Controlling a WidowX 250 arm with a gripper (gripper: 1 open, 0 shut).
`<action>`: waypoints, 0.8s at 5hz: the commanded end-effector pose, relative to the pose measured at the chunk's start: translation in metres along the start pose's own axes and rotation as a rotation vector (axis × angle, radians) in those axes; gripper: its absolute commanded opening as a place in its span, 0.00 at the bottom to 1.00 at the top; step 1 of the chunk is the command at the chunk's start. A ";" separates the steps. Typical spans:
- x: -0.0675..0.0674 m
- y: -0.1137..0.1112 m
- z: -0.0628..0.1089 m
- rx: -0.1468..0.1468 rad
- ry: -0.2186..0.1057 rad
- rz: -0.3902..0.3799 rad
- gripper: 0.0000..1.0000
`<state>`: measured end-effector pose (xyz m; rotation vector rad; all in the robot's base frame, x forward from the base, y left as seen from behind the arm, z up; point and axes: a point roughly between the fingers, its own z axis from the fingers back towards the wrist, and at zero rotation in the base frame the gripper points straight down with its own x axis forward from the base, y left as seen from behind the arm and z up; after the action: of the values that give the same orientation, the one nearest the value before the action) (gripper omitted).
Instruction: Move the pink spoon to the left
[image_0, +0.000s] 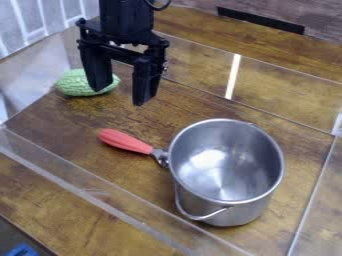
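The pink spoon (130, 143) lies flat on the wooden table, its pinkish-red handle pointing up-left and its short silver end touching the rim of the steel pot (227, 170). My black gripper (122, 78) hangs open above the table, behind the spoon and clear of it, with nothing between its fingers. Its left finger (98, 75) stands in front of the green bumpy vegetable (83, 83).
The steel pot sits at the front right with its bail handle down over the near side. A raised transparent rim (80, 190) runs along the table's front and left edges. A dark wall lies beyond the back edge.
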<state>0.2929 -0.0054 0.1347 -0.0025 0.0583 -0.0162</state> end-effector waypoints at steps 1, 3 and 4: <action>-0.002 0.000 -0.006 0.016 0.015 -0.201 1.00; -0.004 0.001 -0.022 0.056 0.023 -0.648 1.00; -0.005 0.000 -0.033 0.083 0.001 -0.857 1.00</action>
<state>0.2832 -0.0011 0.0912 0.0367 0.0940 -0.8532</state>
